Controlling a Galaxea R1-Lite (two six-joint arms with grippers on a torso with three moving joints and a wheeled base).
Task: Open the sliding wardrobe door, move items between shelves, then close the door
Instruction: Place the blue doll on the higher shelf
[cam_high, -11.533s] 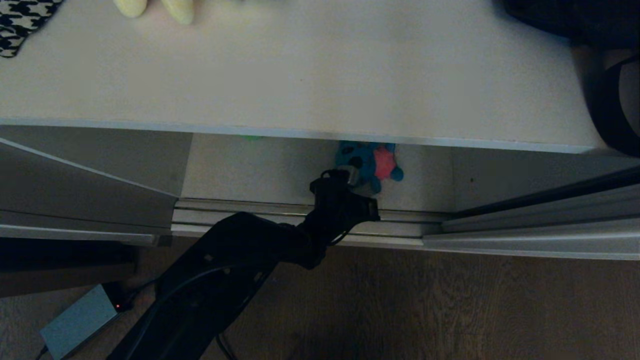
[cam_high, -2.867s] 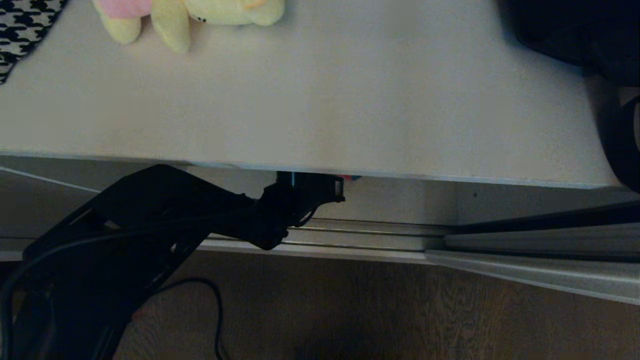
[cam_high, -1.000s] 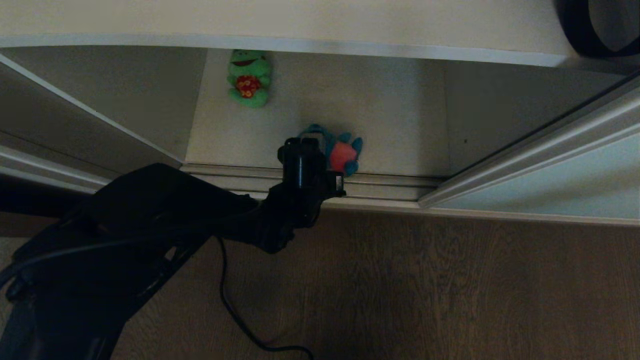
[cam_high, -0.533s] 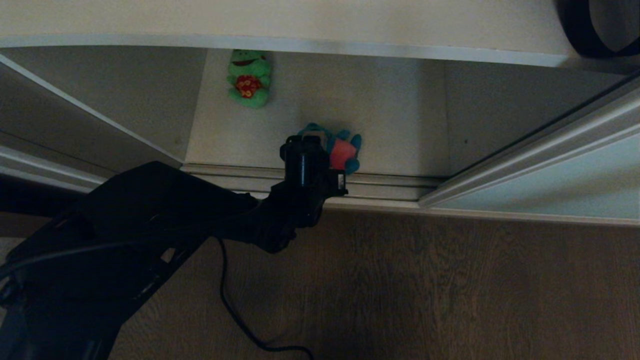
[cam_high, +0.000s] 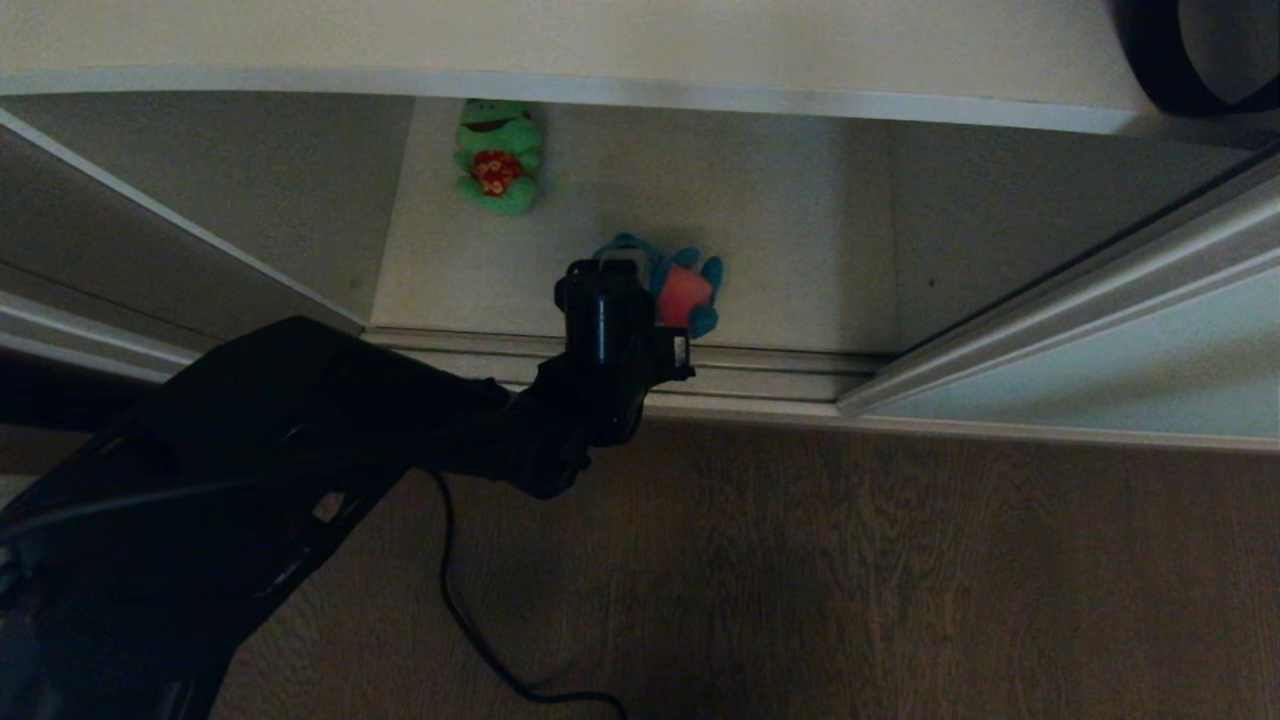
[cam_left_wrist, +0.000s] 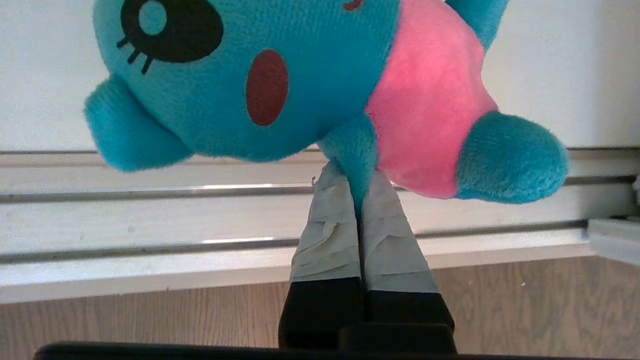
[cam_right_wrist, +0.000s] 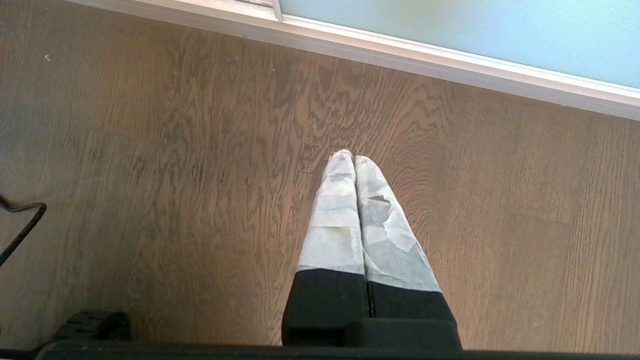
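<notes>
Blue plush toy (cam_left_wrist: 280, 85) raised slightly, lengthwise sideways

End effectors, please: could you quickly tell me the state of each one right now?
Left end effector: closed on a limb of the blue plush toy.
Right end effector: closed, empty, above the wood floor.

No lettering, labels, brand marks or numbers can be read anywhere here, neither on the plush toys nor on the wardrobe.

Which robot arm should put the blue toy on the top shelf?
The left. The left gripper already pinches the blue plush toy. The right gripper hangs shut over the wood floor.
</notes>
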